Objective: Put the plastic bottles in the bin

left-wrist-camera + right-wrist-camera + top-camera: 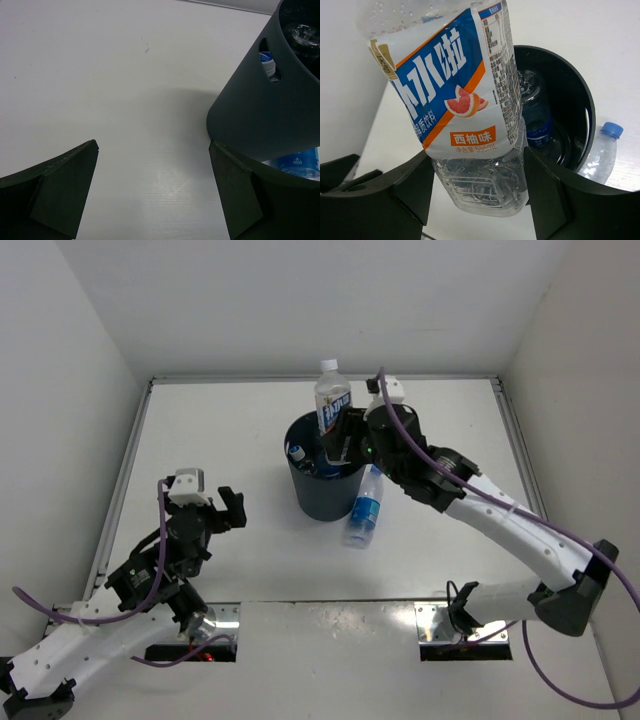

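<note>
The dark bin (325, 490) stands mid-table and holds a blue-labelled bottle (300, 453), also seen inside it in the right wrist view (536, 120). My right gripper (340, 440) is shut on the white-blue labelled bottle (331, 398) near its base (480, 180), holding it upright over the bin's far rim (585, 100). Another blue-labelled bottle (364, 508) lies on the table against the bin's right side; its cap shows in the right wrist view (611, 130). My left gripper (232, 508) is open and empty, left of the bin (260, 105).
White walls enclose the table on the left, back and right. Metal mounting plates (465, 625) sit at the near edge by the arm bases. Purple cables run along both arms.
</note>
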Controlling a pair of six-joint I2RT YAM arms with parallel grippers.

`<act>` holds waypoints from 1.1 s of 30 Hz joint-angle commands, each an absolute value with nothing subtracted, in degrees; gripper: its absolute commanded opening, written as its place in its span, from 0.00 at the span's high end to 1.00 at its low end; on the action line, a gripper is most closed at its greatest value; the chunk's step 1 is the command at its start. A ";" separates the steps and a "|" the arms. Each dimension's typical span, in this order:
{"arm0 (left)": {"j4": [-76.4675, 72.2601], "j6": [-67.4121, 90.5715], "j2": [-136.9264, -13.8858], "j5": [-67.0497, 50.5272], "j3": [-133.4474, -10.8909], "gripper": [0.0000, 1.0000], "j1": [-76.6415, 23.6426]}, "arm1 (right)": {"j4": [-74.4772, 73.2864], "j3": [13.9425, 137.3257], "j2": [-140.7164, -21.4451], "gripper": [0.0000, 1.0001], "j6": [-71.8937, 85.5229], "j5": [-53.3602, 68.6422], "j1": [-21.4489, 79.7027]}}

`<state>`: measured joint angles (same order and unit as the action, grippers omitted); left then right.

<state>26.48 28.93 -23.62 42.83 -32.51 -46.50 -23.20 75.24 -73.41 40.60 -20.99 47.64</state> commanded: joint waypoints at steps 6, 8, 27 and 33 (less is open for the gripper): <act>24.87 28.12 -23.29 42.80 -33.49 0.00 -46.23 | -18.81 78.22 -76.46 0.77 37.53 -23.12 46.85; 24.87 28.12 -23.29 42.80 -33.49 0.00 -46.23 | -19.50 78.22 -77.08 0.54 36.65 -21.45 46.85; 24.87 28.12 -23.29 42.80 -33.49 0.00 -46.23 | -21.97 78.85 -70.59 0.02 35.67 -24.58 37.27; 24.87 28.12 -23.29 42.80 -33.49 0.00 -46.23 | -26.27 70.68 -65.13 0.02 44.02 -23.66 31.92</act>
